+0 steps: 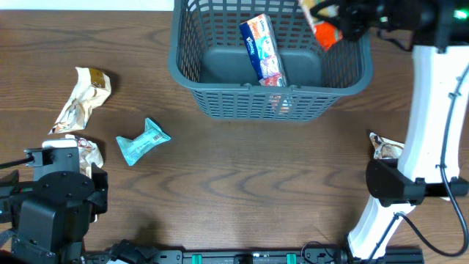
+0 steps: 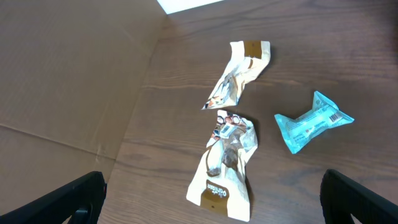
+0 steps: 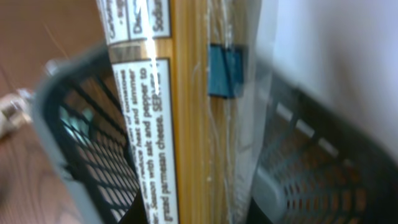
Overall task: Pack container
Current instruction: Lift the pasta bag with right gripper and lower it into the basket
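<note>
the container (image 1: 271,92) sits at the far middle of the table (image 1: 242,183), one blue packet (image 1: 264,50) inside, the right gripper (image 1: 338,16) clamping a pasta packet (image 1: 327,34) above its far corner, the left gripper (image 1: 58,152) gaping empty, four loose packets (image 1: 143,141) left outside.

Grey-green slotted container (image 1: 249,103); blue, white and red box (image 1: 262,48); teal packet (image 1: 143,141); cream-and-brown wrapper (image 1: 88,92) by the left edge; orange packet (image 1: 327,33) near the far edge.
</note>
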Controlling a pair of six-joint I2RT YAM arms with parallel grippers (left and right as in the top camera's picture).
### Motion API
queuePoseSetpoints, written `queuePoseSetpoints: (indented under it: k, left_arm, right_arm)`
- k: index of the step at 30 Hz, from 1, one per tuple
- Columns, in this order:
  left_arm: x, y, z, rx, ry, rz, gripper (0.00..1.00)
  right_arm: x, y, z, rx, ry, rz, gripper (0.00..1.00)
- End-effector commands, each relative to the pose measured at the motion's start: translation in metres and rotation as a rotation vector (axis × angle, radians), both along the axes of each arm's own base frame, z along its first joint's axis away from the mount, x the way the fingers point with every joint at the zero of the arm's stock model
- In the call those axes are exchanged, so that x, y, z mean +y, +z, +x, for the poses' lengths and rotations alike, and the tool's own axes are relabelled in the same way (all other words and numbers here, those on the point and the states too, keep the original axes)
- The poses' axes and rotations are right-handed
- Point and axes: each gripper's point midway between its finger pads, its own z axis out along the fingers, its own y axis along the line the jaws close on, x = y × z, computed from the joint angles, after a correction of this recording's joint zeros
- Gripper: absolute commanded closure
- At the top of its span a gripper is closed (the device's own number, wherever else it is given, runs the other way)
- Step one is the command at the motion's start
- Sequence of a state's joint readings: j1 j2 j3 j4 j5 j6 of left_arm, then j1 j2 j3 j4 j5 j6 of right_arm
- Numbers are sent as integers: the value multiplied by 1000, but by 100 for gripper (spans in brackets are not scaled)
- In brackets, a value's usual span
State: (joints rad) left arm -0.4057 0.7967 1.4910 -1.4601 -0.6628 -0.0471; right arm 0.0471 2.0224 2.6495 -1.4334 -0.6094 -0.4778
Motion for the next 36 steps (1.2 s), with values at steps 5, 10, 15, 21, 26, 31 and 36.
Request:
queuePoseSetpoints:
  k: [5,10,15,21,26,31,36]
  left_arm:
    - [4,5,-1,-12,14,16,1]
    - [4,5,-1,-12,14,16,1]
    - [4,5,-1,-12,14,16,1]
    - [4,5,-1,-12,14,16,1]
    - [4,5,-1,-12,14,16,1]
    - [4,5,-1,-12,14,16,1]
    - [4,5,-1,-12,14,16,1]
  right_arm:
    - [-5,-64,7,118,16,-104,99]
    - [-18,-117,9,241,-25,-177,98]
    - [-18,-151,5,322,-20,-186,98]
    - [-19,-158,4,338,-24,-189,62]
    - [-21,-159,6,330,-33,-202,5]
    - [-28,-154,21,287,-95,-217,1]
    - [-61,-119,52,168,-320,-262,1]
